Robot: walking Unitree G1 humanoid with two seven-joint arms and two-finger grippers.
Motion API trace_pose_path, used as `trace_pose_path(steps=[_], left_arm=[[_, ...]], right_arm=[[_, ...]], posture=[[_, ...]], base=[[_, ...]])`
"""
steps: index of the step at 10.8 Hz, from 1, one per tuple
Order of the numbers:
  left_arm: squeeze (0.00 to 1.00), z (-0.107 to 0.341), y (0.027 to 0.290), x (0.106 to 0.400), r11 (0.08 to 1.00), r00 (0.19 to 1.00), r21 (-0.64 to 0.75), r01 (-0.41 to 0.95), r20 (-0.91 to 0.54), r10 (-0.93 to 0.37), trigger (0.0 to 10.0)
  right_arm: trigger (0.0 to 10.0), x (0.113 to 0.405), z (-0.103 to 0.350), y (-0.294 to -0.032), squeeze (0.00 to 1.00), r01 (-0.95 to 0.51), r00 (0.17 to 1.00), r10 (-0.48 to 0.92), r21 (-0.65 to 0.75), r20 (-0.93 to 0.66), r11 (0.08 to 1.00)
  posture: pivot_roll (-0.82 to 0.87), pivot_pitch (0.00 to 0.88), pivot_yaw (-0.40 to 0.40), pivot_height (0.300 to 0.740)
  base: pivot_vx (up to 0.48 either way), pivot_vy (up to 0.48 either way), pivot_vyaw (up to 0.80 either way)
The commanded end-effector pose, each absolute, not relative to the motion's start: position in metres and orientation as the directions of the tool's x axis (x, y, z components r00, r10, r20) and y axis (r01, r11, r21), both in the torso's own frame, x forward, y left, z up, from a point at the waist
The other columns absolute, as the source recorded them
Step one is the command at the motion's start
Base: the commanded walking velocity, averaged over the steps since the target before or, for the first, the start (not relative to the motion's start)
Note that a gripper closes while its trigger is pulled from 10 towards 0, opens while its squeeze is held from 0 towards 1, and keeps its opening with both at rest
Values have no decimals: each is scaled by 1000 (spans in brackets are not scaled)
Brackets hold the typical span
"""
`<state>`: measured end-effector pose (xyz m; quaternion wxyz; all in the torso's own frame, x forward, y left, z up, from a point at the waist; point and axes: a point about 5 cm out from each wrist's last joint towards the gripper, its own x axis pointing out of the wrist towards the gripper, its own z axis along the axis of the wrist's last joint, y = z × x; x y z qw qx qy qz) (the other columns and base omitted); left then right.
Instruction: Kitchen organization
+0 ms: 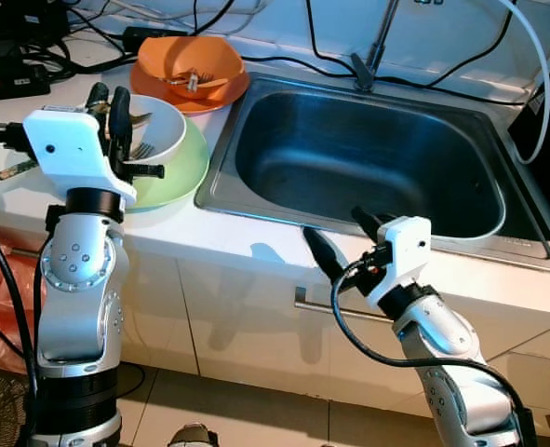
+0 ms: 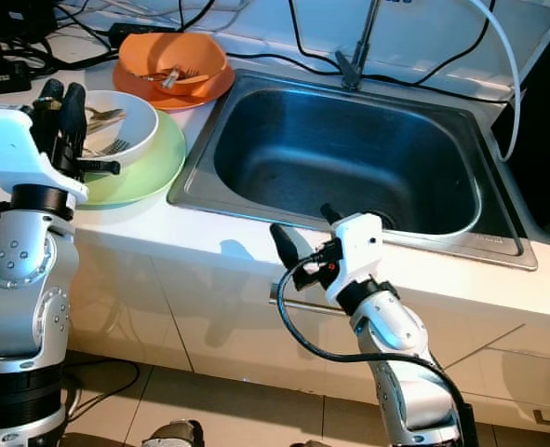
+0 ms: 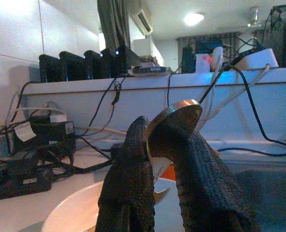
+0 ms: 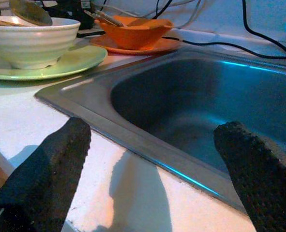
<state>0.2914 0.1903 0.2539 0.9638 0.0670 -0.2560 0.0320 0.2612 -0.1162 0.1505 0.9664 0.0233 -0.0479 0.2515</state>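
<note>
A thin, stiff, light and likely slippery metal spoon (image 3: 174, 113), best taken by its slim handle, is pinched between the closed fingers of the left gripper (image 1: 110, 116) above the white ribbed bowl (image 1: 159, 126) at the counter's left end, while the right gripper (image 1: 344, 240) is held with jaws apart at the steel sink's (image 1: 256, 93) front rim.

Stacked bowls (image 1: 167, 130) and plates (image 1: 189, 164) left of sink (image 1: 221, 149).

We are seeing silver arms with round screws, white wrist boxes, black bumpy fingers (image 4: 51, 169), black cables looping.
</note>
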Motion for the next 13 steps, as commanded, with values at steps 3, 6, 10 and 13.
trace_pose_path(steps=[3,6,10,13], left_arm=[[0,253,181,293,991,874,125,-45,486,-21,0],[0,253,180,293,990,873,138,-34,487,-39,0],[0,250,185,292,975,878,196,-104,478,-2,10000],[1000,249,188,289,962,873,232,-147,488,16,10000]], right_arm=[[10000,264,155,-117,0,-494,864,488,21,123,869],[10000,261,160,-111,0,-614,787,604,64,122,787],[10000,254,160,-105,0,-742,671,736,92,87,665],[10000,258,165,-109,0,-738,675,732,97,93,668]], posture=[[95,91,-67,740],[94,84,-61,740],[106,81,-66,740],[108,80,-66,740]], base=[[0,0,0],[0,0,0],[0,0,0],[0,0,0]])
